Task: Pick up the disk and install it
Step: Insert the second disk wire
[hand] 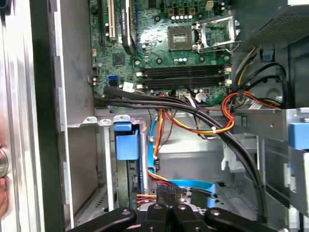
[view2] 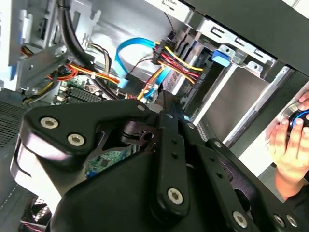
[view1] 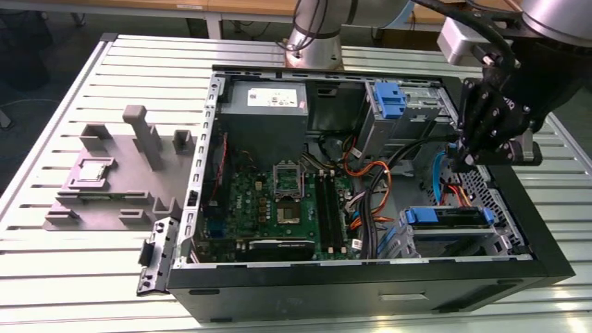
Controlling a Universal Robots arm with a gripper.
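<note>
Black gripper (view1: pixel 459 164) above open case (view1: pixel 545 243), blue-railed disk (view1: pixel 446 218) seated in bay

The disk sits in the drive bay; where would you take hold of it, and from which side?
Probably by the blue carrier edge of the disk, coming from the case's open side: that edge faces out, while the bay's metal walls enclose its other faces.

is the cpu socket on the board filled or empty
Empty: the socket shows a bare square beside its open metal frame, with no chip or cooler on it, also in the exterior view.
</note>
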